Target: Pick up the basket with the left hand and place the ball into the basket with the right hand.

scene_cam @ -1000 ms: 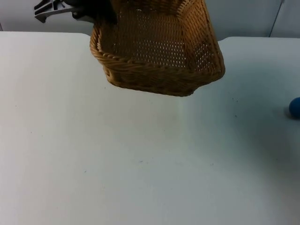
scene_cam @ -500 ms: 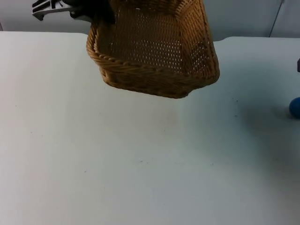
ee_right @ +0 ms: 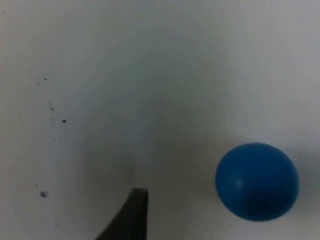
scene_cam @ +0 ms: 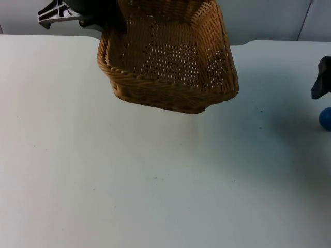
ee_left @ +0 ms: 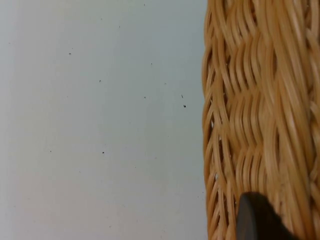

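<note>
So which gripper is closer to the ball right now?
Right. The right gripper is just above the ball at the table's right edge; the left gripper holds the basket far off, upper left.

Tan woven basket (scene_cam: 170, 57), blue ball (ee_right: 257, 181)

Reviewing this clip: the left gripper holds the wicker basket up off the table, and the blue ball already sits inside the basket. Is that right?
Not quite. The left gripper does hold the wicker basket up off the table, but the blue ball is not inside it: it lies on the table, apart from the basket. The top view shows this, with the right gripper near the ball.
</note>
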